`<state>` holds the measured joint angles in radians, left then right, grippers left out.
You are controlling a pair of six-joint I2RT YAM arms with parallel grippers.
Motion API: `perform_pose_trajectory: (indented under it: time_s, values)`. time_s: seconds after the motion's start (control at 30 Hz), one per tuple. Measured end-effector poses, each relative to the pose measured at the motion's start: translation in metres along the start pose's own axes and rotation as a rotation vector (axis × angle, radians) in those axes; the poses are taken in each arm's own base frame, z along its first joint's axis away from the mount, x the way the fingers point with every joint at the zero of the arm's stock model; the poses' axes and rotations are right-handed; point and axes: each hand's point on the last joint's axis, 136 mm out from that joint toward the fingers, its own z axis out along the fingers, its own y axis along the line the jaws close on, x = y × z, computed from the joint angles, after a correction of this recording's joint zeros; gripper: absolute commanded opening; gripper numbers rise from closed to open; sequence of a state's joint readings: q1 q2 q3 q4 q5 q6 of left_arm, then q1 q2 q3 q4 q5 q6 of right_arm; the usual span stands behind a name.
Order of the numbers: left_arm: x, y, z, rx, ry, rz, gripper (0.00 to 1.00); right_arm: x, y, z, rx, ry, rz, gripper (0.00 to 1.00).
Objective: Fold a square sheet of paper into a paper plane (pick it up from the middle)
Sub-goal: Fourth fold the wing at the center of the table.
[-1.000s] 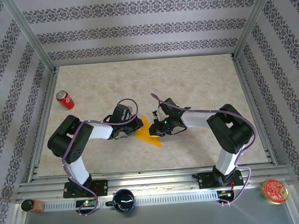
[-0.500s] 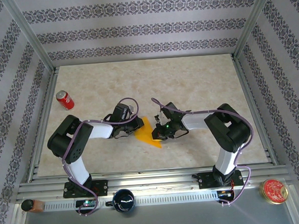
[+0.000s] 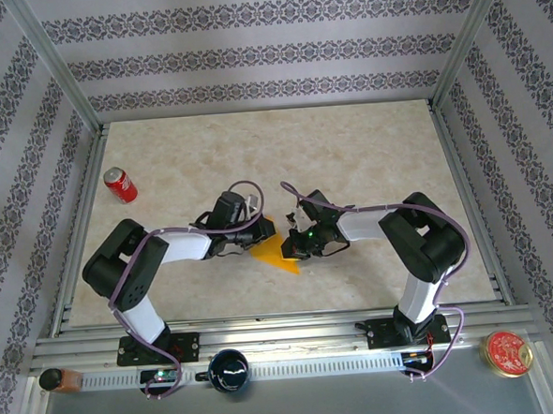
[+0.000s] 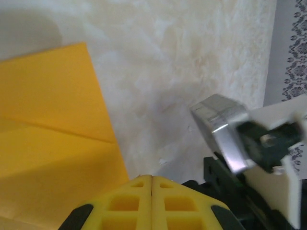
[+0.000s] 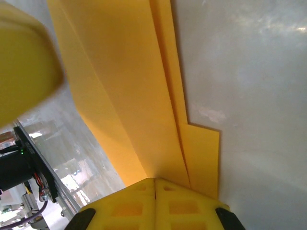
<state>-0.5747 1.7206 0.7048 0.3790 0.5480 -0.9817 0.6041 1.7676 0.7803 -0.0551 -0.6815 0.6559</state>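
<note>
1. Left gripper (image 4: 152,191): shut and empty, tips down just beside the paper (image 4: 48,139), which spreads to the left of the fingers in the wrist view, one crease running across it.
2. Right gripper (image 5: 154,194): also shut, tips resting on the folded layers; cannot tell whether pinching a layer or only pressing it flat.
3. Paper: flat on the table (image 3: 368,164), mid-workspace, between both grippers; partly folded, no plane yet; long axis slanting from far-left to near-right.
4. Nearer arm: right, already on the sheet; left at its far-left edge.
5. Pose: both elbows bent, forearms reaching inward and low, wrists tipped towards the table.
6. Likely next: pin with one, press along that axis with the other.
</note>
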Motion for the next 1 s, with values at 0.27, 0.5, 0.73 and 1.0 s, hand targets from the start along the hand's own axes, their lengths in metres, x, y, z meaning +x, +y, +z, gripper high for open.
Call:
perform_pose_trajectory:
  time_s: [0.27,0.5,0.73,1.0]
  values:
    - [0.019,0.027,0.005,-0.059,0.032,-0.033,0.05,0.001,-0.001,0.000,0.001,0.001,0.001,0.00]
    - [0.016,0.029,0.005,-0.079,0.026,0.000,0.06,0.001,-0.001,0.000,0.004,0.001,0.001,0.00]
    - [0.003,0.037,-0.001,-0.096,0.007,-0.004,0.06,0.001,-0.001,0.000,0.005,0.001,-0.005,0.00]
    - [-0.037,0.059,-0.021,-0.131,-0.080,-0.073,0.06,0.001,-0.002,0.000,0.005,0.001,-0.007,0.00]
